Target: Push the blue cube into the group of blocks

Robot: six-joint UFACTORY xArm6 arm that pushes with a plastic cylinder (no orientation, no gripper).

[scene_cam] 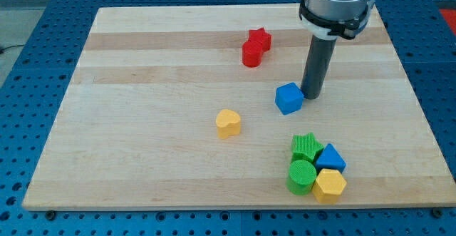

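arm (335, 4) cut off by the view's top, red cylinder (251, 53) partly hiding red star (261, 38)

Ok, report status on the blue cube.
My tip just right of blue cube, about touching. Group of blocks below it, apart. Path between clear.

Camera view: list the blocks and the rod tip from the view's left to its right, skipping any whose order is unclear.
Yellow heart-shaped block → red cylinder block → blue cube → my tip → blue triangular block. The red star, the green blocks and the yellow hexagon overlap others sideways, so I leave them out.
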